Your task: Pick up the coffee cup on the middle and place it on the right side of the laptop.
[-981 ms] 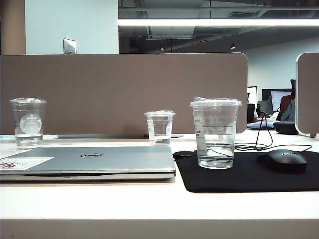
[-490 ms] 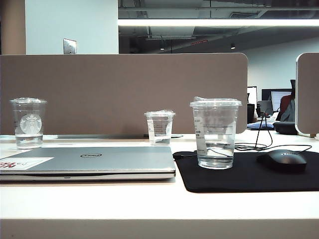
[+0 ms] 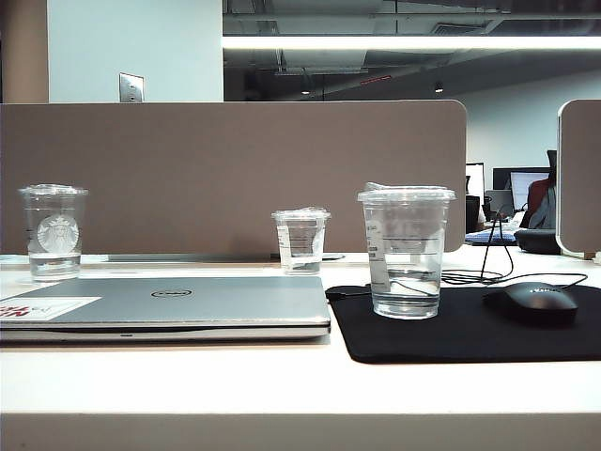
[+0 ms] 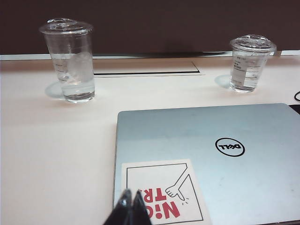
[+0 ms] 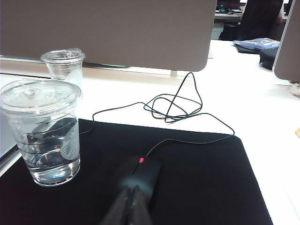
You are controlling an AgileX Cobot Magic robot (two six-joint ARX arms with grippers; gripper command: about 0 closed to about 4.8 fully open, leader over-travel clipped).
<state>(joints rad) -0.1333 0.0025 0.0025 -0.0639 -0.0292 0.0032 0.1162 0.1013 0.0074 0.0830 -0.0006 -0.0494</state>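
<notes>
The coffee cup (image 3: 301, 241) is a small clear lidded cup with a white label strip. It stands upright at the middle back of the desk, just behind the far right corner of the laptop (image 3: 169, 305). The left wrist view shows this cup (image 4: 251, 63) beyond the closed silver laptop (image 4: 211, 154). My left gripper (image 4: 131, 194) is shut and empty over the laptop's sticker corner. My right gripper (image 5: 133, 190) is shut and empty above the black mouse (image 5: 140, 173), with the cup (image 5: 63, 65) far ahead. Neither gripper shows in the exterior view.
A larger clear cup (image 3: 406, 251) with water stands on the black mouse pad (image 3: 451, 334), right of the laptop. A clear cup with a round white logo (image 3: 53, 232) stands at the back left. A black cable (image 5: 178, 103) loops behind the pad. A brown partition (image 3: 235, 169) closes the back.
</notes>
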